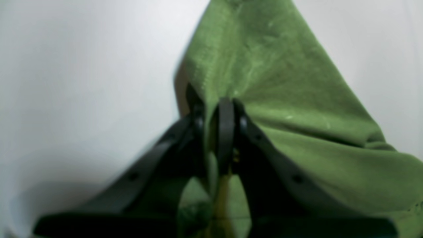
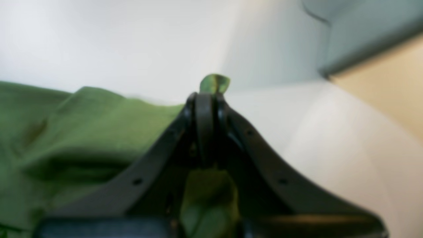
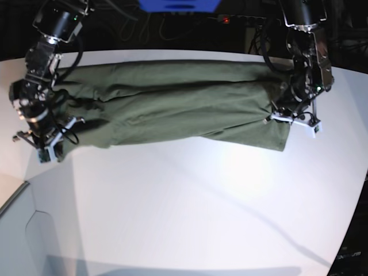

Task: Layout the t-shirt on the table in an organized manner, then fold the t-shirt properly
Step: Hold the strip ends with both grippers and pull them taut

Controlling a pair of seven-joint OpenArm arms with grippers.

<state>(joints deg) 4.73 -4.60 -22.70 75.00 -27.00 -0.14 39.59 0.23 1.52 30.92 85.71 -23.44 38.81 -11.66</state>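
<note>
Olive t-shirt (image 3: 172,103) stretched between both clamped grippers.

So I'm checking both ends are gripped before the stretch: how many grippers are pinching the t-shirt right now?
2. The left gripper is shut on the t-shirt at its end on the base view's right; the right gripper is shut on the opposite end, a green tip poking past it.

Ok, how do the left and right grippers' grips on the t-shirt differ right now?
The left gripper pinches a thick bunch of the t-shirt, cloth fanning out past its fingers; the right gripper holds only a small tip poking above its fingers. In the base view the left gripper is at the shirt's right end and the right gripper at its left end. Both are shut on the shirt, which is stretched between them over the table.
</note>
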